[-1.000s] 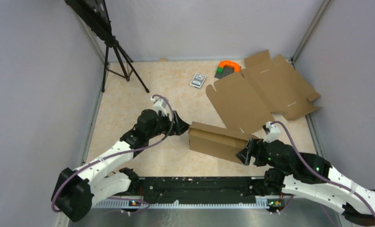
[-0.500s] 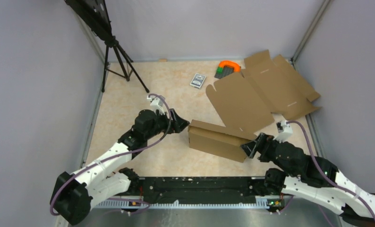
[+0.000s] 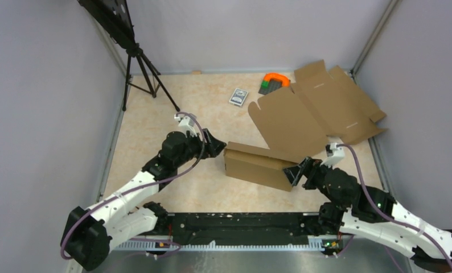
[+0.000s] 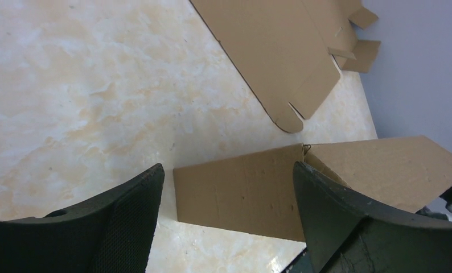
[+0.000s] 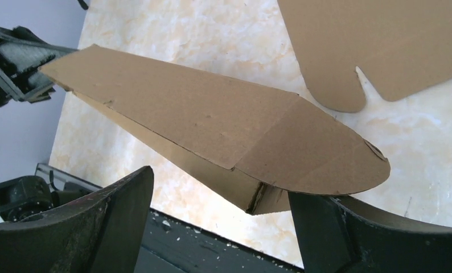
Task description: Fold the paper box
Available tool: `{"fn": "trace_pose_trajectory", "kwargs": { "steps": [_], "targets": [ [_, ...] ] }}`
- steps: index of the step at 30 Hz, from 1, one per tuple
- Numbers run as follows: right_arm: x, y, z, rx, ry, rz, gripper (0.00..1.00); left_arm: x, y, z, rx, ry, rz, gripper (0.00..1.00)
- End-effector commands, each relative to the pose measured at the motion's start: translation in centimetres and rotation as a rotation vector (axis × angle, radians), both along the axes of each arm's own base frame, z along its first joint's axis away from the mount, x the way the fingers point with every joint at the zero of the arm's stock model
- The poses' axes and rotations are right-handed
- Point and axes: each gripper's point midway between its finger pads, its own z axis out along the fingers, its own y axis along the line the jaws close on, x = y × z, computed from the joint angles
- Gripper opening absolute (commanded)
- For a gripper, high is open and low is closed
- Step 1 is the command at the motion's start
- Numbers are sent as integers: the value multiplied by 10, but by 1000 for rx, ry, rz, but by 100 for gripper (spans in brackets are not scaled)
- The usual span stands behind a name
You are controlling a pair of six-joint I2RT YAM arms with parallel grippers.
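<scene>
Here's the paper box [image 3: 257, 166], centre of the overhead view, a shallow shell lying slantwise on the table [image 3: 155, 125], with an arm at each end, likely bracketing it to square it up or press the end flaps home. The left gripper [image 3: 216, 148] noses at the left end, jaws spread wide, pinching nothing. The right gripper [image 3: 297, 173] faces the right end, just as wide, the rounded flap reaching over the tip of one finger, unclamped as far as I can see. Both forearms reach low and inward from the bottom corners. A flat blank [image 3: 312, 111] lies upper right.
</scene>
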Motion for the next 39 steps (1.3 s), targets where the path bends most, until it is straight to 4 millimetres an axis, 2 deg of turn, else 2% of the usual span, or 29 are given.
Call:
{"fn": "trace_pose_trajectory", "kwargs": {
  "steps": [1,6,10,13,21,25,28,32,35,39],
  "targets": [
    [-2,38,14,78,-25,115,84,6,6,18,-28,-73,54,84],
    [-1,62,13,70,-26,183,83,4,24,23,26,-104,105,84],
    [4,68,16,49,-46,190,84,1,38,20,80,-102,130,84],
    [4,69,18,11,-53,207,83,2,56,16,147,-98,184,84],
    [-16,31,20,-175,39,235,83,-9,86,6,299,-30,230,85],
    [-27,1,27,-264,60,237,73,-16,99,18,330,-48,256,85],
    [-24,-14,37,-290,48,187,69,-25,96,32,306,-69,218,85],
    [-12,-7,45,-420,14,218,65,-39,77,47,276,-134,63,84],
    [-8,-3,41,-550,36,264,71,-48,71,53,272,-179,-13,84],
    [-6,7,41,-592,45,306,71,-56,65,57,263,-216,-82,84]
  ]
}}
